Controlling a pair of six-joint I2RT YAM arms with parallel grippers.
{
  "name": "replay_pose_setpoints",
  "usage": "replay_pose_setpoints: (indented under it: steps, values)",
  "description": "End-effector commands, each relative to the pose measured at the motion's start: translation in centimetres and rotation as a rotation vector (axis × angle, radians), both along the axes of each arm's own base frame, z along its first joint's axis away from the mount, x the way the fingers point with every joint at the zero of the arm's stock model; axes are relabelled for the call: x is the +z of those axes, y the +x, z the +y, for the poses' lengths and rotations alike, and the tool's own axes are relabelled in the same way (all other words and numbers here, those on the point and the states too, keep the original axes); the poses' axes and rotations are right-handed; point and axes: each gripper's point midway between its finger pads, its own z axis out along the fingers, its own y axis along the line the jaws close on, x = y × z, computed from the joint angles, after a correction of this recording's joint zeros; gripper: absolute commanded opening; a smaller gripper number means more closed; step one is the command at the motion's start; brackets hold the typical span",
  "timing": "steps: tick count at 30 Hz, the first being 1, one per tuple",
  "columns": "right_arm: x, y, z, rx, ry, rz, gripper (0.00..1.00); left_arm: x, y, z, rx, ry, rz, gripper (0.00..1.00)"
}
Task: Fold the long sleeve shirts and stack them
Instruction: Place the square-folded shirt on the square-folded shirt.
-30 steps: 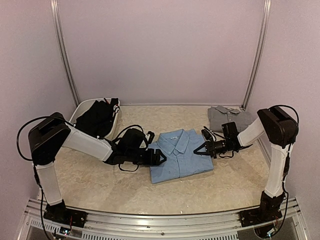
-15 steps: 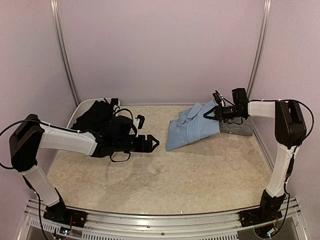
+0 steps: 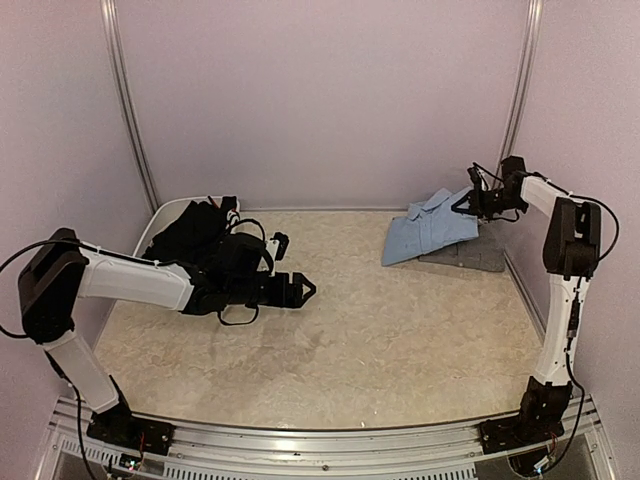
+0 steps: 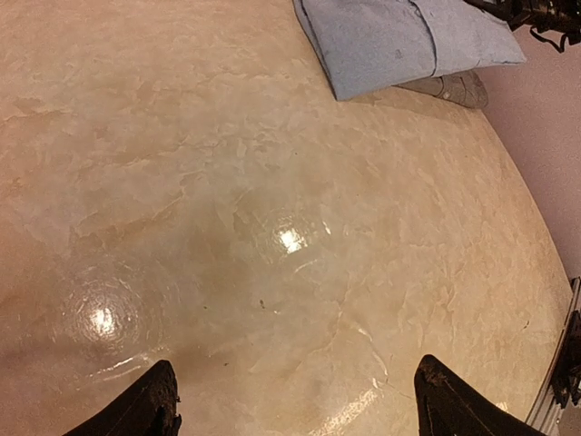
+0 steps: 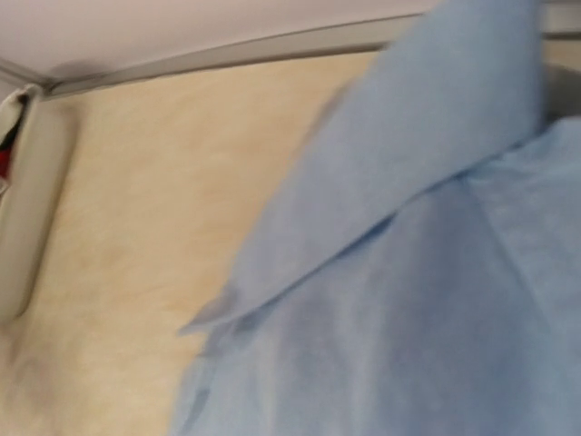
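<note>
- Shirts, from the top view: the light blue shirt (image 3: 428, 230) lay folded at the far right of the desk (image 3: 400, 340). Its right part was raised and rested over the grey shirt (image 3: 470, 260), which lay flat by the right wall.
- The right pincer (image 3: 468, 204) was clenched on the light blue shirt's right edge, near the collar.
- The left pincer (image 3: 300, 290) hung released, jaws apart, low over bare desk and well apart from both shirts.
- Behind that arm the black shirt (image 3: 195, 235) lay heaped in the white tub (image 3: 153, 225) at the far left corner.
- Left wrist view: the fingertips (image 4: 150, 404) stood wide over glossy desk with nothing between them. The light blue shirt lay at the top of the frame, with an edge of the grey one poking out beneath it.
- Right wrist view: the light blue collar, blurred, filled most of the frame and hid the pincer's own fingers. Bare desk showed at the left.
</note>
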Motion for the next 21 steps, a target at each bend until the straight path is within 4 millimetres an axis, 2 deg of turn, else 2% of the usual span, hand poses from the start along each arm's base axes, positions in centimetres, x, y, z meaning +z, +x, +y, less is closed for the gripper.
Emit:
replay_pose_setpoints:
  steps: [1, 8, 11, 14, 18, 21]
  values:
    - [-2.3, -0.5, -5.5, -0.044, -0.024, 0.08, 0.0, -0.7, -0.3, -0.3, -0.03, 0.017, 0.017, 0.85]
    - [-3.6, -1.8, -11.9, -0.109, 0.001, 0.098, 0.0, -1.6, -0.7, -1.1, -0.054, 0.02, 0.043, 0.85]
    - [-4.5, -2.2, -13.8, -0.167, -0.049, 0.121, 0.0, -1.9, -0.7, -1.6, -0.064, 0.02, 0.05, 0.85]
    - [-6.2, -2.6, -14.8, -0.193, -0.061, 0.162, 0.0, -2.0, -0.7, -2.0, -0.076, 0.02, 0.055, 0.85]
    - [-8.9, -3.1, -16.4, -0.251, -0.155, 0.235, 0.18, -1.9, -0.8, -2.5, -0.089, 0.023, 0.055, 0.85]
    - [-9.2, -3.4, -17.6, -0.299, -0.224, 0.26, 0.32, -2.0, -0.9, -2.5, -0.089, 0.026, 0.056, 0.85]
